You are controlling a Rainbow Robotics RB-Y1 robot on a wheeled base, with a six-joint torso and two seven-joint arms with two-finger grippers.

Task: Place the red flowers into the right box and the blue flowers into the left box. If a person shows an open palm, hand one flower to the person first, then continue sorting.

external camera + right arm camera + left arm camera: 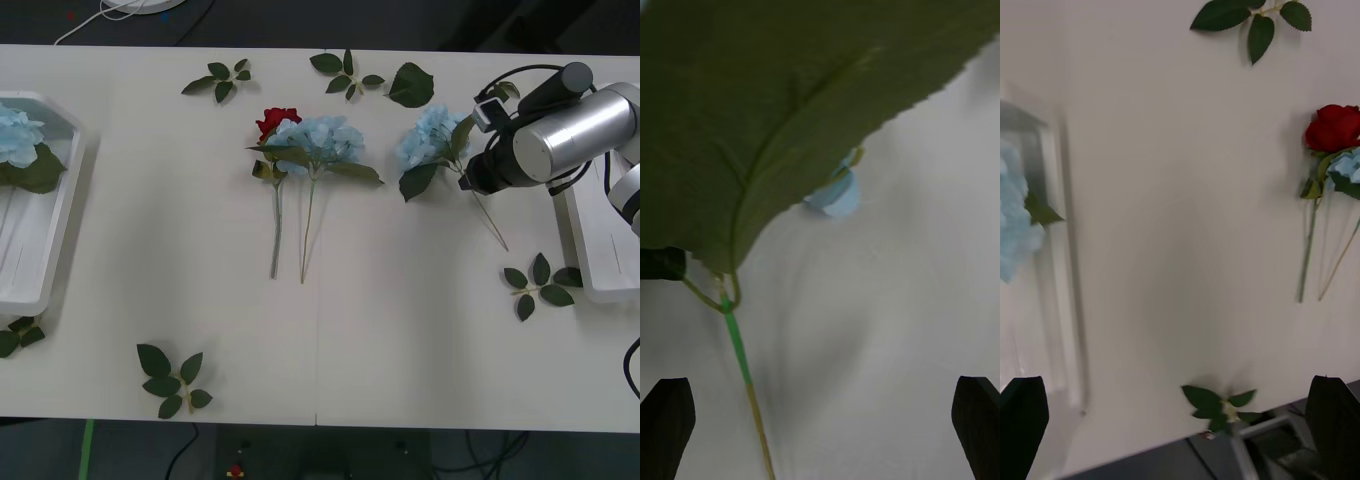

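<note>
Blue flower (432, 140) lying on the counter (400, 340).
My right end effector (820, 420) hovers spread wide over its stem, gripping nothing.

The right arm (560, 140) is stretched across the table's right side, wrist angled down and leftward. The right gripper (820, 427) is held wide open, as is the left gripper (1180, 427).

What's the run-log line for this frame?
right gripper: open, over stem of blue flower near right box | left gripper: open, idle | left box: one blue flower inside | red flower: on table
</note>
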